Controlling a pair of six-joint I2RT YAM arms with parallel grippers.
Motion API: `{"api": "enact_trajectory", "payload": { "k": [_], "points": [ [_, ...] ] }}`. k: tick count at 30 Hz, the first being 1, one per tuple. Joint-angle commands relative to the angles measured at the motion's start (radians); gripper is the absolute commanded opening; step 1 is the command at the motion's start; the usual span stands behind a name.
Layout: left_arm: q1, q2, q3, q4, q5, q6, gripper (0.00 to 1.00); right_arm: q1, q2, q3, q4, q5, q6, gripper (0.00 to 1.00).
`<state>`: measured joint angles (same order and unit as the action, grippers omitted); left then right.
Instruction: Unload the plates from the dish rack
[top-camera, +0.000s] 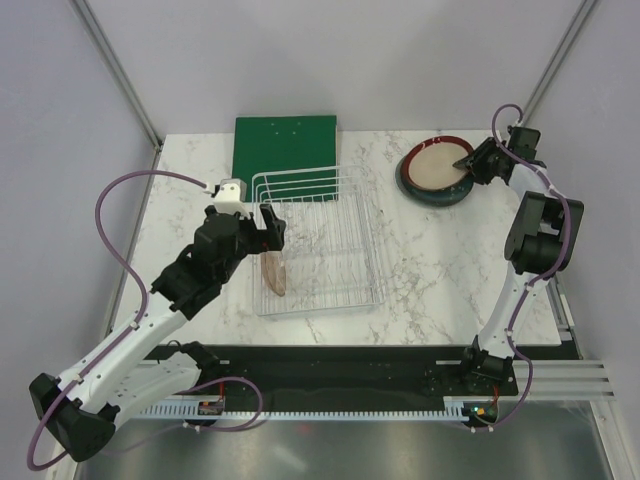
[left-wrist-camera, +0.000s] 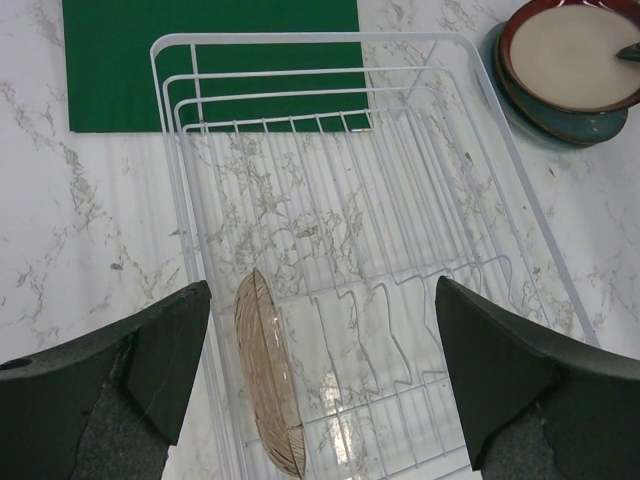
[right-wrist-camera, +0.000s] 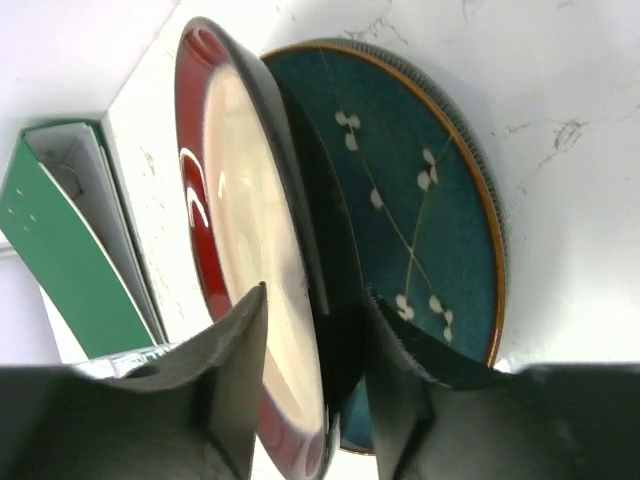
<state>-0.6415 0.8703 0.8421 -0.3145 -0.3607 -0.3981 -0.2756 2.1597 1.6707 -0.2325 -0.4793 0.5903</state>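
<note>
**White marble table, grey walls.**
Right claw releases the maroon plate, tilted on the teal plate at two o'clock; left claw hangs released above the rack, pink plate upright inside.

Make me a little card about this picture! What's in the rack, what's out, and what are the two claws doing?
rack: white wire dish rack, middle of the marble table
in rack: one brownish-pink plate, standing on edge at the left side
out of rack: teal plate, flat on the table, far right
left claw: open, above the rack near the brownish-pink plate
right claw: opening around the rim of the maroon-rimmed plate, over the teal plate
behind rack: green board
</note>
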Motion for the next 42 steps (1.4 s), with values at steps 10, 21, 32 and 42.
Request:
{"api": "enact_trajectory", "payload": {
  "k": [10,21,32,42],
  "points": [
    [-0.006,-0.021,0.043,-0.061,-0.035,0.056,1.00,0.012,-0.063,0.026,-0.129,0.079,-0.087,0.79],
    [-0.024,0.018,0.069,-0.129,-0.084,0.079,1.00,0.137,-0.093,0.217,-0.433,0.505,-0.310,0.96],
    [-0.066,0.033,0.069,-0.195,-0.181,0.070,1.00,0.156,-0.254,0.143,-0.467,0.650,-0.314,0.98],
    [-0.210,0.127,0.060,-0.271,-0.333,-0.088,0.94,0.170,-0.547,-0.052,-0.429,0.624,-0.302,0.98]
  ]
}}
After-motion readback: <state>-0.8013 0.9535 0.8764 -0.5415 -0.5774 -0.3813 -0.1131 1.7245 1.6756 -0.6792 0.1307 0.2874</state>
